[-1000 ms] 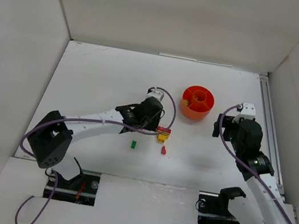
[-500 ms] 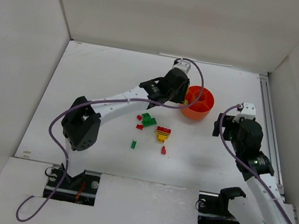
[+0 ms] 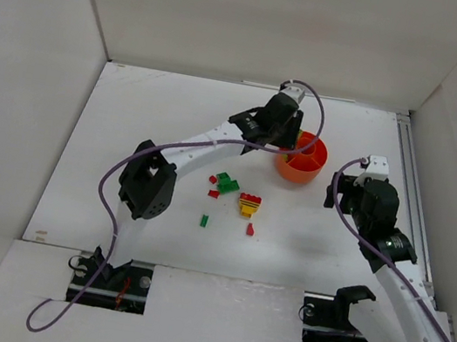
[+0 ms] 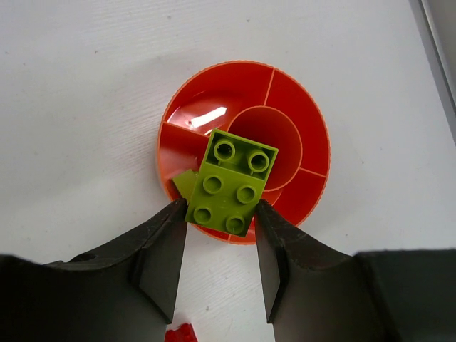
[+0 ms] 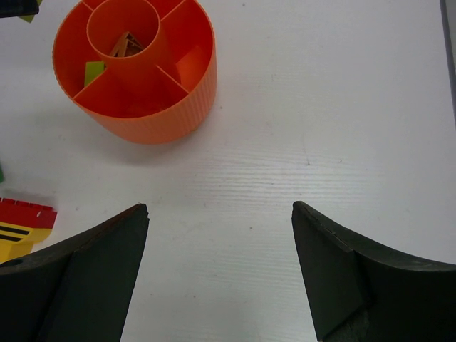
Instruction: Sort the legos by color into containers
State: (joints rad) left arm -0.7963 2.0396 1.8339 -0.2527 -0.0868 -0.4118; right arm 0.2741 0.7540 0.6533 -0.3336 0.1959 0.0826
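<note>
The white desk (image 3: 128, 136) carries everything, and the left arm (image 3: 207, 143) stretches far across it so that its wrist hangs beside the round orange plastic bowl with inner dividers (image 4: 293, 100) — a reach that puts the load beside the rim rather than above the compartments. The right arm (image 3: 384, 243) stands near the bowl's other side, its right fingers (image 5: 92, 278) spread wide and holding nothing (parked out of the way, I would guess). The left fingers (image 4: 160, 249) are clamped on the flanks of a lime-green six-stud plastic brick (image 4: 231, 185), studs facing the wrist camera, up beside the bowl's rim, not yet over the central cup or the compartment beside it. A smaller lime piece (image 4: 187, 184) already lies in that compartment — so I judge it the matching colour slot, with bringing the brick over it the step in hand. Well apart from the bowl, loose bricks lie on the desk: a green cluster (image 3: 227, 181), a red-and-yellow stack (image 3: 249, 203), a small green brick (image 3: 203, 220), a small red brick (image 3: 249, 229)
</note>
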